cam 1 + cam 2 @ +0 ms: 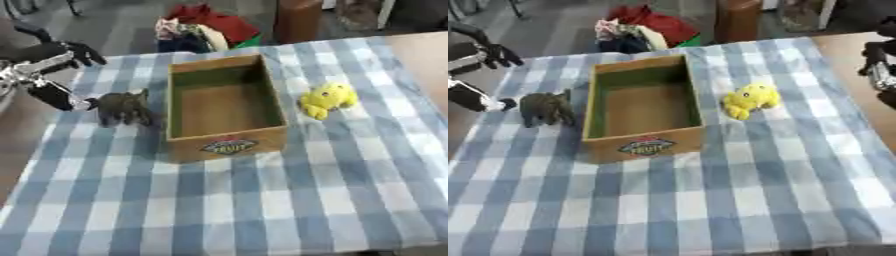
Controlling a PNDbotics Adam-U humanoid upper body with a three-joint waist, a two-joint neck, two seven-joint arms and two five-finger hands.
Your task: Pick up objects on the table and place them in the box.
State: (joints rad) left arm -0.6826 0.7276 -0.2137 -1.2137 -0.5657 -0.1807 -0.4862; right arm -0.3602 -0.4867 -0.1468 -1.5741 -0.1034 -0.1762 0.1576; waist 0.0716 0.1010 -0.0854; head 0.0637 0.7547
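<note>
An open cardboard box (229,144) with a fruit label on its front wall stands in the middle of the checked cloth, and nothing shows inside it. A dark grey toy elephant (122,107) stands just left of the box. A yellow plush toy (327,99) lies just right of it. My left hand (61,52) hovers open at the cloth's left edge, fingers spread above and left of the elephant, its thumb (59,96) reaching to the toy's side. My right hand (878,60) shows only in part at the right edge, well away from the yellow toy.
A blue-and-white checked cloth (262,200) covers the table, with bare wood (429,55) at the right. Beyond the far edge sit a pile of red and mixed clothes (206,27) and a brown upright object (297,20).
</note>
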